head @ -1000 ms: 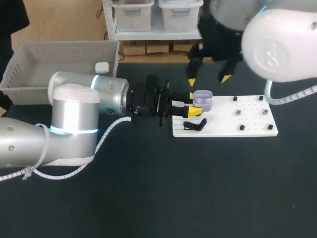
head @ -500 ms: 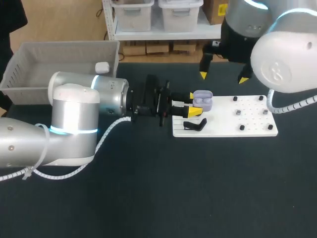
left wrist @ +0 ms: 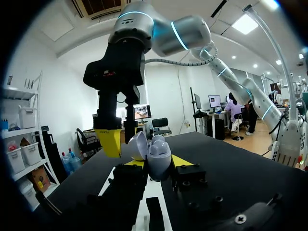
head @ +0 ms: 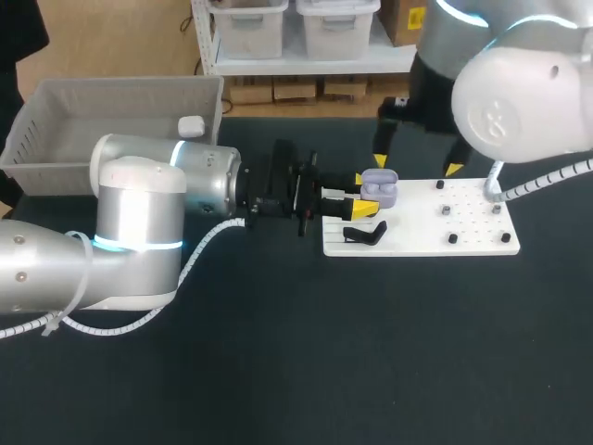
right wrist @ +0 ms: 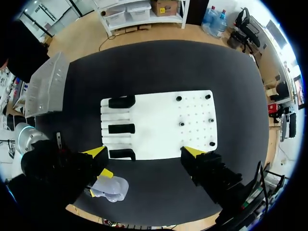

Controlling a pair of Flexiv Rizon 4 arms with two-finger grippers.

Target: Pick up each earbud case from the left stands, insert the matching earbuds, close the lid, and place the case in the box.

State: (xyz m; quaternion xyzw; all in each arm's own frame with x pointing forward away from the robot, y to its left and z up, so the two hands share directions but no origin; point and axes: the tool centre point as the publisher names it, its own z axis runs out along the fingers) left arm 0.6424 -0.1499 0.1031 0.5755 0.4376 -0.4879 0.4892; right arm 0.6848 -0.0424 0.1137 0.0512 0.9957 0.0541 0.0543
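One case (head: 381, 191), judged light, slick and hinge-fragile, sits clamped, seemingly by its base, in the left gripper (head: 362, 196); the right gripper (head: 417, 165) at its one o'clock gapes.

Table (head: 371, 352): dark matte top. White pegboard (head: 473, 239) lies flat, right of centre (black stands (right wrist: 121, 128) along its left edge). Grey box (head: 120, 88) sits at the far-left corner.

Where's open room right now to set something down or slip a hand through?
Widest free patch: the dark table on the near side of the white board. The grey box floor left of the white case is also bare. Crowded: the board's left end, where the left hand grips the purple case beside the black stand, right hand open overhead.
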